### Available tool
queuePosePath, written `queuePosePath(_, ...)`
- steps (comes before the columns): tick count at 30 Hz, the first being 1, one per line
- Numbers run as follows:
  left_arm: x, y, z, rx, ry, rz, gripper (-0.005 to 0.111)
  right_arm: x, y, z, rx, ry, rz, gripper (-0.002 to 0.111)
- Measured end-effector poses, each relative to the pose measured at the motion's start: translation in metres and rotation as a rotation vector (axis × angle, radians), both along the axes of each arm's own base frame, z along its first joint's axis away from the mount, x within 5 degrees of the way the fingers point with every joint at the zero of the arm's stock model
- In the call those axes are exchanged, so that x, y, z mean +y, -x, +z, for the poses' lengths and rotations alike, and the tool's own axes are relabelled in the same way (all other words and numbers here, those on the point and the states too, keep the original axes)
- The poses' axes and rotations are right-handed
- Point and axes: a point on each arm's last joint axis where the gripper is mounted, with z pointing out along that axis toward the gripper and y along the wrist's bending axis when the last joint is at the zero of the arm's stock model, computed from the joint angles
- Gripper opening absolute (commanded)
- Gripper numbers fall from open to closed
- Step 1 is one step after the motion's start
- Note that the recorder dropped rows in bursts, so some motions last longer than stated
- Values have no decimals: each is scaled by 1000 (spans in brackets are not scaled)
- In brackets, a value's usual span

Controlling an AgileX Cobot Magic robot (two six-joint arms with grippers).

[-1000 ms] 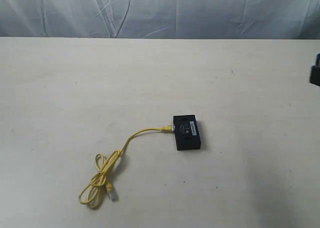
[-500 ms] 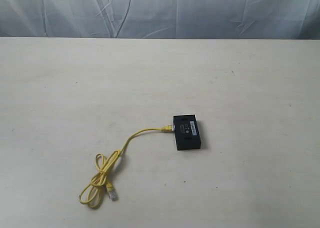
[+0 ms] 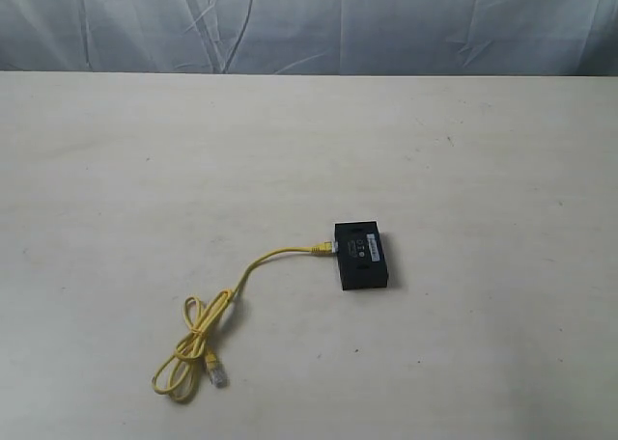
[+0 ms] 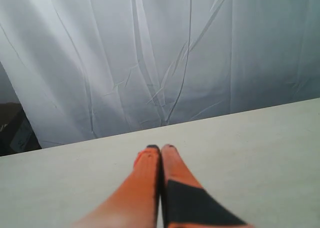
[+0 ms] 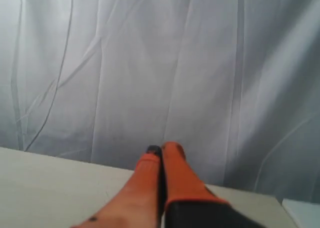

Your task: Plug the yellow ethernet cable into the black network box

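The black network box lies flat on the pale table, right of centre in the exterior view. The yellow ethernet cable has one plug at the box's left side, seemingly in a port; its other clear plug lies loose by a loose knot of cord near the front. Neither arm shows in the exterior view. My left gripper is shut and empty, its orange fingers together above bare table. Also shut and empty, my right gripper points toward the curtain. Both wrist views miss the box and cable.
A grey-white curtain hangs behind the table's far edge. The curtain fills most of both wrist views. A pale object's corner shows at the edge of the right wrist view.
A dark part of the right arm stood at the exterior view's right edge one second ago and has since left the view. Box and cable have not moved.
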Motion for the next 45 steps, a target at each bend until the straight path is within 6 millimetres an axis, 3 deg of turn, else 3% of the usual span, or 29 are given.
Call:
queuePosePath(10,0,0,0,0,0,2,0,-5,-12,-36,135,-151,-50,-1)
queuePosePath(21,1,0,0,-3,-13,6,0,-5,-24,-106,329,-241,-70,-1)
queuePosePath(45,1,0,0,-5,-21,10,0,-3,-24,-112,361,-225,-21,-1)
